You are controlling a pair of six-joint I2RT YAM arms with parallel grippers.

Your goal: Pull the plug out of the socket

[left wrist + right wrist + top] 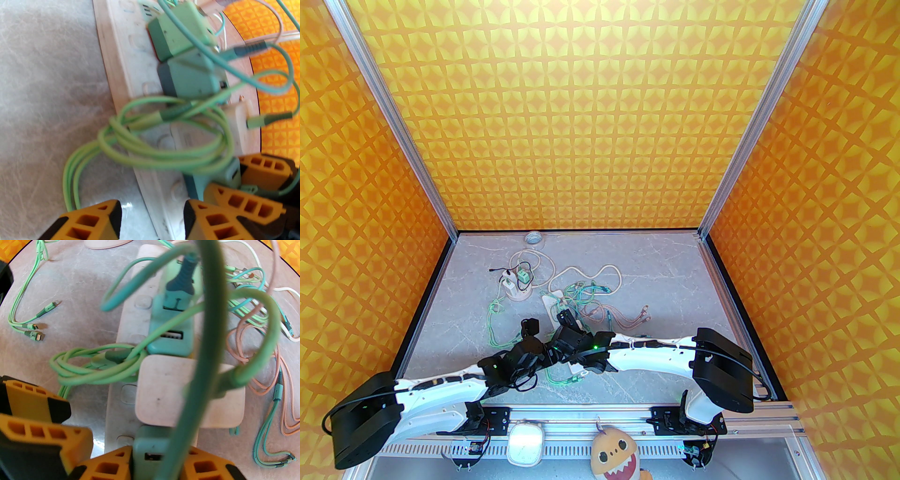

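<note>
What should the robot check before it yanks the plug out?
1. Right gripper on both sides of the teal plug: ok.
2. Left gripper pinching the power strip: not ok, there is a gap on one side.
3. Green cable out of the way: not ok, it crosses the teal plug.
4. White plug clear of the teal plug: not ok, they sit edge to edge.
5. How tightly it sits in: cannot tell.

Teal plug [150, 444], seated upright at near end of white socket strip [114, 413]
</note>
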